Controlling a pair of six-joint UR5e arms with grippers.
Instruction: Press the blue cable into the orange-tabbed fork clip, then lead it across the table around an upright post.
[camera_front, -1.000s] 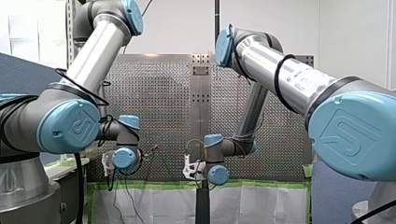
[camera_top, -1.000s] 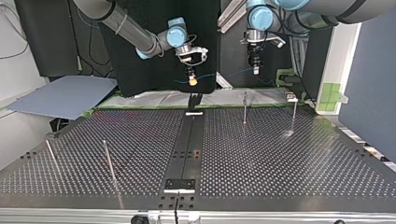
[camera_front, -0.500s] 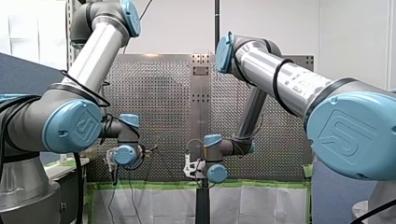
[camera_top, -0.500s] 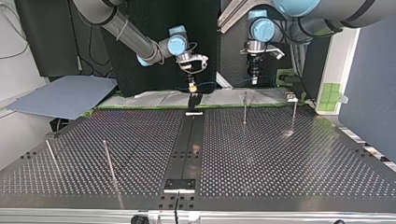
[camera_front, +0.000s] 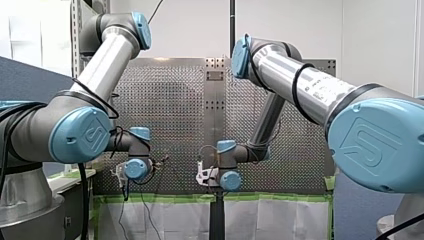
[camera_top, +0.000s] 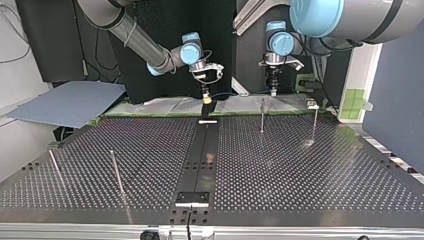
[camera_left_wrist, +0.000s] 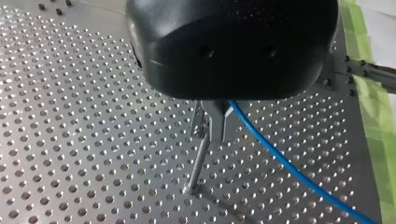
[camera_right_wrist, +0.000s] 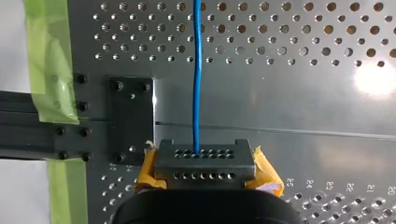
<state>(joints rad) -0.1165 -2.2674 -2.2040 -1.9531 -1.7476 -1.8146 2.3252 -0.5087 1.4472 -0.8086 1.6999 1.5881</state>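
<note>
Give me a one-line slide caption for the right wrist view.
My right gripper, yellow-padded, grips the blue cable, which runs straight ahead over the perforated table past a black plate.

Silver arms (camera_front: 116, 49) carry blue joint caps (camera_front: 82, 136) and, seemingly, black cables (camera_front: 295, 87).

My left fingers (camera_left_wrist: 217, 126) come down from under the black housing (camera_left_wrist: 233, 46) and are pinched together on the blue cable (camera_left_wrist: 289, 170). The cable leaves them on one side and runs off in a gentle curve over the perforated bench (camera_left_wrist: 70, 140). Just beside my fingertips, on the side away from the cable, stands a thin metal post (camera_left_wrist: 200, 156), its foot set in the bench. Green tape (camera_left_wrist: 369, 93) lines the bench's edge beyond the cable.
</note>
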